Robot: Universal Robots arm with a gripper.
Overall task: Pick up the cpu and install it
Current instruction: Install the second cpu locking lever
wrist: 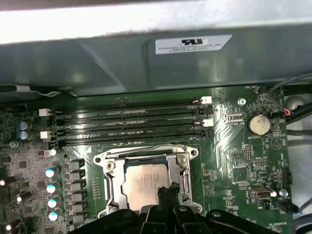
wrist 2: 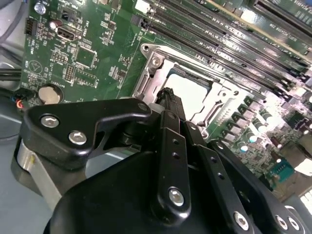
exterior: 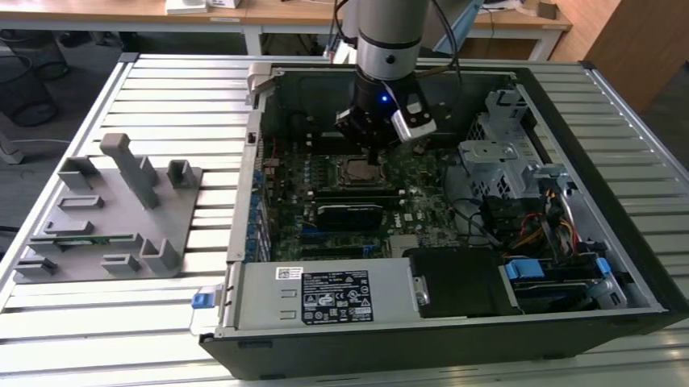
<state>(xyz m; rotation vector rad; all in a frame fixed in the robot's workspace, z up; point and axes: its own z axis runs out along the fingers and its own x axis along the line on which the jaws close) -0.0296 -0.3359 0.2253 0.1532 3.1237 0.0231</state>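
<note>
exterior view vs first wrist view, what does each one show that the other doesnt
Exterior view alone: the whole open computer case lying on a slatted table, the grey fixture tray at that view's left, the power supply and the arm reaching down into the case.

First wrist view alone: close detail of the board, with the four memory slots, the coin battery and a row of capacitors.

Both: the cpu sitting in its socket, with the gripper right over it.
</note>
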